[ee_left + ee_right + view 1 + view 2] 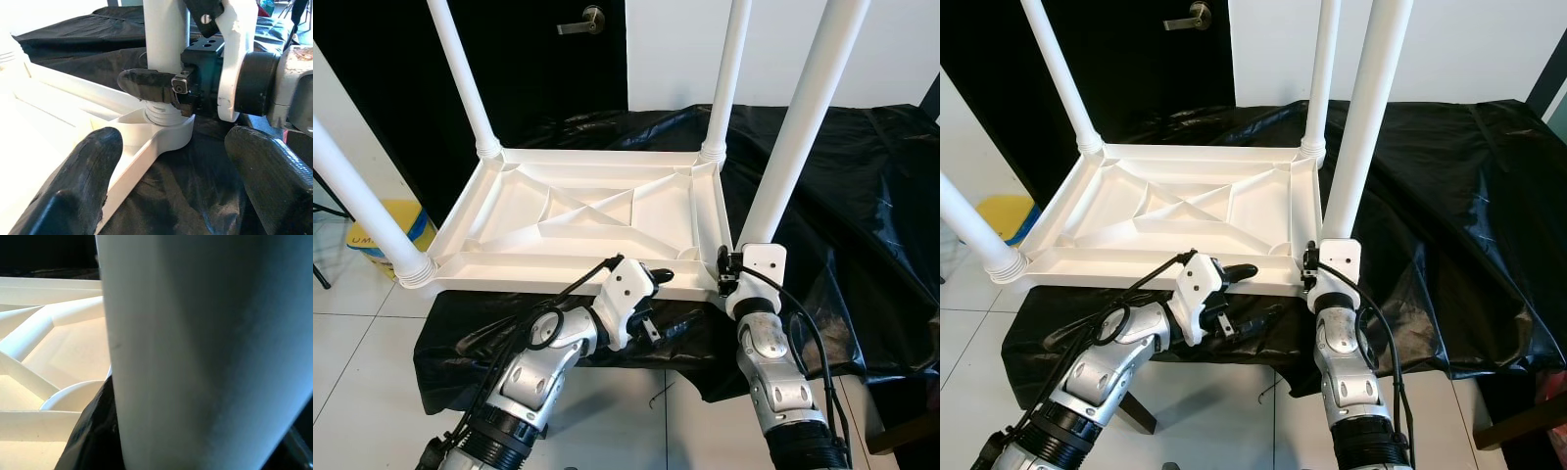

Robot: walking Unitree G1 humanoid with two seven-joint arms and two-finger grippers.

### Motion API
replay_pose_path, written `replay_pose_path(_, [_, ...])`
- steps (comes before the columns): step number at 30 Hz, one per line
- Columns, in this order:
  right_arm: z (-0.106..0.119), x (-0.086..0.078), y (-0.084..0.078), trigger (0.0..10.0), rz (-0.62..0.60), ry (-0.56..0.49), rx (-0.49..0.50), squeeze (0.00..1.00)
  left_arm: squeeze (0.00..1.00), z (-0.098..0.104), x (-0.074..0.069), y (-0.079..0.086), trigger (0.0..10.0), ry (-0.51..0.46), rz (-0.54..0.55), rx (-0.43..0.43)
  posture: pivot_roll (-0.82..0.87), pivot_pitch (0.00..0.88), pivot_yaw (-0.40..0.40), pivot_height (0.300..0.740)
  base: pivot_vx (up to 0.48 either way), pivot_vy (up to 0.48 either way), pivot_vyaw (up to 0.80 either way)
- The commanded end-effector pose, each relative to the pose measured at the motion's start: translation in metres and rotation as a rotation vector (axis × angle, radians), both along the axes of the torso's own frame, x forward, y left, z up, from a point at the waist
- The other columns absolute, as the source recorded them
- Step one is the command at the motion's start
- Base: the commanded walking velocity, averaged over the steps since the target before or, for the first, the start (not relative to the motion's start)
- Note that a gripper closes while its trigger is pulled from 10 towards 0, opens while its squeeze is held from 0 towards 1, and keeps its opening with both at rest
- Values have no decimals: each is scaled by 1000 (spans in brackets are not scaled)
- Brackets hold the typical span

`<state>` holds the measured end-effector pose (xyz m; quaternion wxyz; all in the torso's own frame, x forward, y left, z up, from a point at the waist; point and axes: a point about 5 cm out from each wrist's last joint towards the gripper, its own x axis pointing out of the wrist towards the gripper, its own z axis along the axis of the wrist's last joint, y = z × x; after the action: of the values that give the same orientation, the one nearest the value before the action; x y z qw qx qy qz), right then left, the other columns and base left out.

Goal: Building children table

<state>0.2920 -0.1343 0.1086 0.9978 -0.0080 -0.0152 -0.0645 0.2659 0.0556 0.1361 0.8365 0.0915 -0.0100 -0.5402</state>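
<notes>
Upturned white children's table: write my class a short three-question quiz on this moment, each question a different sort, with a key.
1. True or false: the tabletop lies underside up on the black sheet.
2. Which gripper clasps the near right leg? A left B right
3. How many legs stand in the corner sockets?

Key: 1 true. 2 B: the right gripper is shut on its base; the left gripper is open beside the near edge. 3 four.
</notes>
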Motion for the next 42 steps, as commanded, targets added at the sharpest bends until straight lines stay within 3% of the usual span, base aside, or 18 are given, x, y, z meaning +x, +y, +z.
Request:
replay_pose_path(1, [-18,-6,-1,10000,-8,93,3,0,0,0,3,3,10000,-5,15,10,-112,0,14,740,0,0,0])
replay_pose_path(5, [-16,-7,1,10000,-13,94,9,0,0,0,4,5,10000,-7,22,12,-112,0,13,740,0,0,0])
replay_pose_path(6, [-15,-6,1,10000,-12,88,9,63,0,1,5,6,10000,-10,25,13,-111,2,14,740,0,0,0])
replay_pose_path(7, [-14,-6,0,10000,-12,81,7,361,0,2,6,7,10000,-11,27,13,-111,3,14,740,0,0,0])
replay_pose_path(8, [-13,-6,0,10000,-12,74,7,729,0,2,6,7,10000,-13,29,13,-112,3,15,740,0,0,0])
replay_pose_path(9, [-12,-5,0,10000,-9,68,7,1000,0,2,7,8,10000,-14,30,13,-112,3,15,740,0,0,0])
replay_pose_path(18, [-5,-7,-6,10000,68,17,-3,1000,0,3,8,8,10000,-17,38,11,-116,8,15,740,0,0,0])
replay_pose_path(25, [1,-5,-13,10000,259,-23,3,996,0,3,9,8,10000,-15,43,6,-118,9,14,740,0,0,0])
replay_pose_path(26, [3,-4,-15,10000,305,-28,7,0,0,3,9,8,10000,-16,44,6,-117,7,15,740,0,0,0])
replay_pose_path(33, [8,3,-28,10000,531,-28,-49,0,0,4,10,10,10000,-19,46,6,-114,8,17,740,0,0,0])
replay_pose_path(37, [10,6,-31,10000,579,-21,-70,0,0,5,10,10,10000,-19,47,6,-115,9,18,740,0,0,0])
replay_pose_path(41, [8,17,-35,10000,653,13,-165,0,0,6,11,10,10000,-23,48,4,-113,8,16,740,0,0,0])
replay_pose_path(42, [6,18,-35,8824,668,23,-178,0,0,6,11,10,10000,-24,49,3,-113,8,16,740,0,0,0])
